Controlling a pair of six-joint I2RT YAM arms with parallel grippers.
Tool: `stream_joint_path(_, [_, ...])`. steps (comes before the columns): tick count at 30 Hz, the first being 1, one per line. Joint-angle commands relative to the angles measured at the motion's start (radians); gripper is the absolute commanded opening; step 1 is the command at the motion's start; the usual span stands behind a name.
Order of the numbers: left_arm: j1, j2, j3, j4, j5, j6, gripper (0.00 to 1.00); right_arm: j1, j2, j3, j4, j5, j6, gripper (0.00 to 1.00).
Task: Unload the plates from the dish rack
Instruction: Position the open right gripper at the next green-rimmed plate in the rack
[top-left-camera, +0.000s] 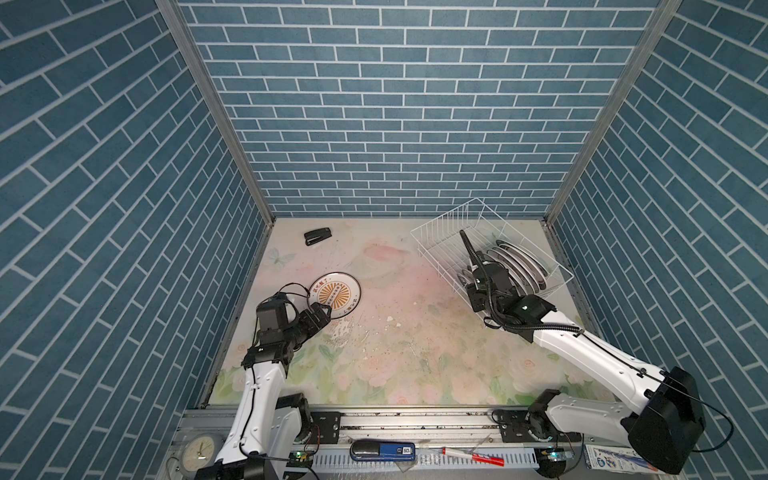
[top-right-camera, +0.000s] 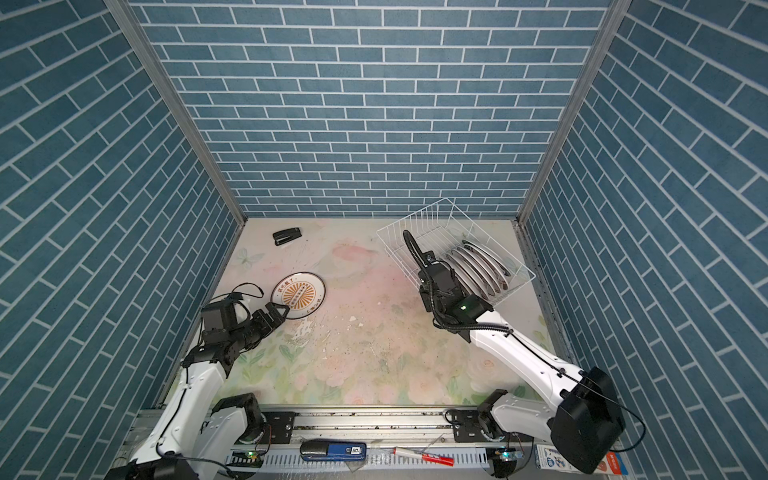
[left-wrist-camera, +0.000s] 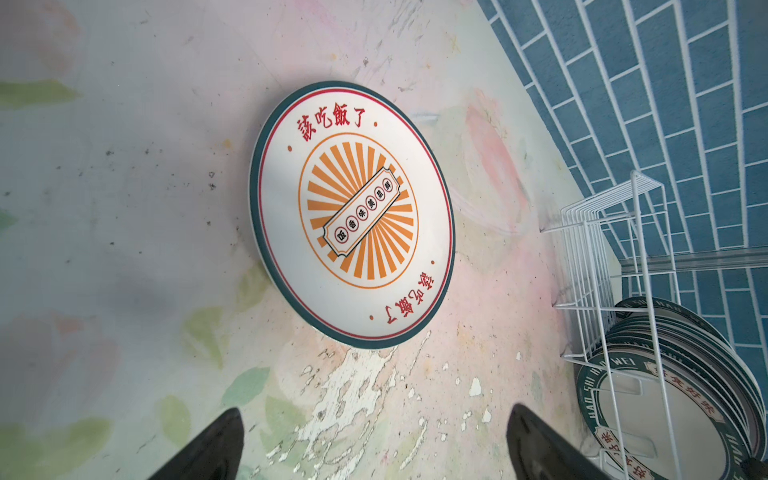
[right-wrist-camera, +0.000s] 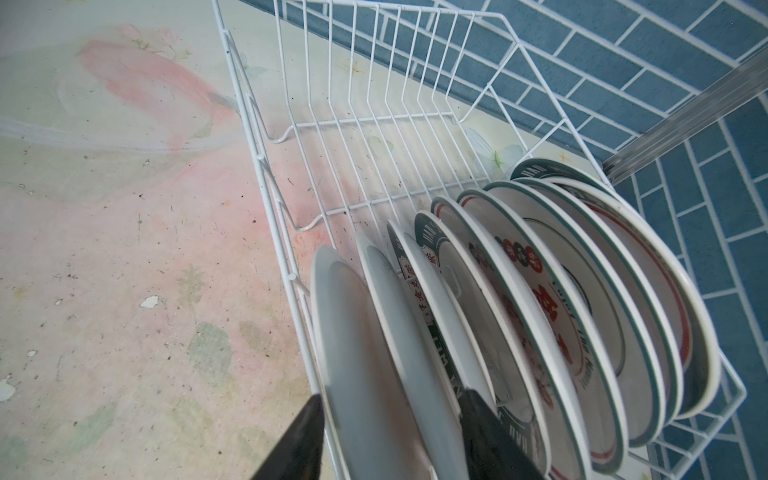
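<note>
Plates (right-wrist-camera: 519, 311): a packed row standing on edge, rims up, in the dish rack (top-left-camera: 453, 237). They fill the rack end nearer the right arm, and the far end holds only bare dividers.
Row axis: runs across the rack's width, so each disc is thin edge-on to anything coming down from above.
Right hand (right-wrist-camera: 392, 395): over the rack's near end, one finger either side of the front two plates (right-wrist-camera: 353, 332), whose plain white backs face it. Whether it pinches them I cannot tell.
Nearer arm: the right, already at the rack; the left works well apart from it.
Coming move: likely a lift straight up out of the dividers. It turns on the fingers bracketing one plate, not two.
Look: shallow, glossy and white; several have green rims and lettering, some red characters.
Unloaded plate (top-left-camera: 334, 296): flat and face up on the tabletop (top-left-camera: 415, 332), well apart from the rack; teal rim, orange sunburst.
Left hand (left-wrist-camera: 374, 409): spread wide and empty, just short of that plate.
</note>
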Motion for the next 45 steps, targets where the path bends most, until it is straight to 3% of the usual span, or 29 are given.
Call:
stream_joint_path(1, [-0.006, 0.008, -0.007, 0.018, 0.008, 0.012, 0.99, 0.005, 0.023, 0.043, -0.018, -0.016, -0.013, 0.52])
stream_joint_path(13, [-0.015, 0.021, -0.009, 0.038, 0.01, 0.013, 0.99, 0.009, 0.077, 0.032, -0.025, 0.018, 0.01, 0.34])
stream_joint_path(25, [-0.018, 0.019, -0.012, 0.041, -0.003, 0.016, 0.99, 0.016, 0.002, 0.052, -0.043, 0.027, 0.0, 0.51])
stream_joint_path(34, [-0.019, 0.042, -0.02, 0.065, -0.004, 0.012, 0.99, 0.084, -0.021, 0.073, -0.057, 0.055, -0.001, 0.51])
stream_joint_path(45, [-0.019, 0.046, -0.023, 0.065, -0.001, 0.017, 0.99, 0.092, 0.072, 0.071, -0.064, 0.087, 0.022, 0.47])
